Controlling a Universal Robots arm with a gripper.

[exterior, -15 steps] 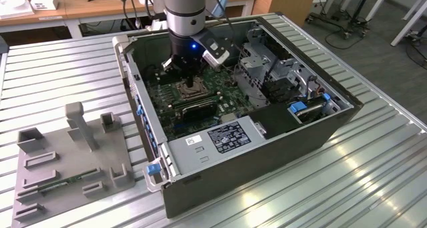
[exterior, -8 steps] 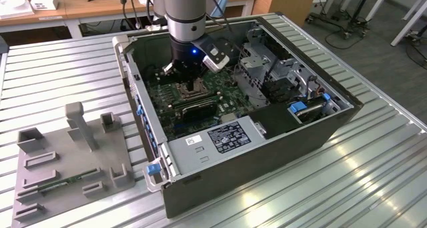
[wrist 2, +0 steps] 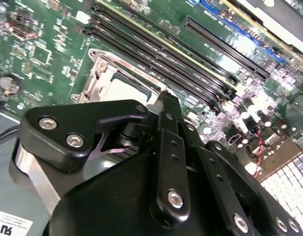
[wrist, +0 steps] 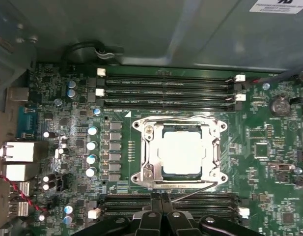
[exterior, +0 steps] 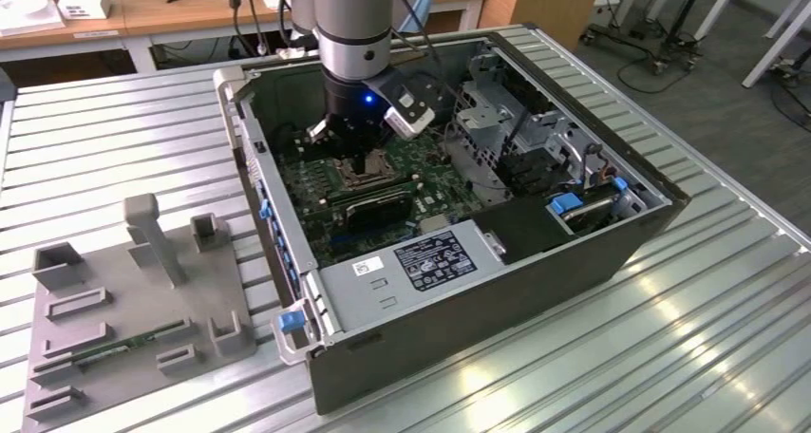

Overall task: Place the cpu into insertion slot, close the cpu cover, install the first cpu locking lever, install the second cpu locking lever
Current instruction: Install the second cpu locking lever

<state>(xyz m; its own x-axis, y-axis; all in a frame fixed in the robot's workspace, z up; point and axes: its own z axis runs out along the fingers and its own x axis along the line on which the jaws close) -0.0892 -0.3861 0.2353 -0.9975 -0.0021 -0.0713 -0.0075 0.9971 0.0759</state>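
Note:
The cpu point(wrist: 183, 153) lies flat in the insertion slot point(wrist: 221, 127), its silvery top showing through the window of the cpu cover point(wrist: 152, 150), which lies down over it. One thin wire locking lever point(wrist: 178, 119) runs along one side of the socket. Another lever point(wrist: 195, 191) stands out at a slant on the opposite side, its end at my fingertips. My gripper point(wrist: 161, 200) is shut, with its black fingers point(wrist 2: 167, 113) together just beside the socket's edge. In the exterior view my gripper point(exterior: 370, 162) hangs low inside the open computer case, right over the socket point(exterior: 355, 175).
Long memory slots point(wrist: 166, 91) flank the socket on both sides. A row of capacitors point(wrist: 92, 145) stands nearby. The case walls point(exterior: 254, 186), a power supply point(exterior: 419, 262) and drive cages point(exterior: 495, 120) ring the board. A grey fixture tray point(exterior: 127, 310) lies on the slatted table.

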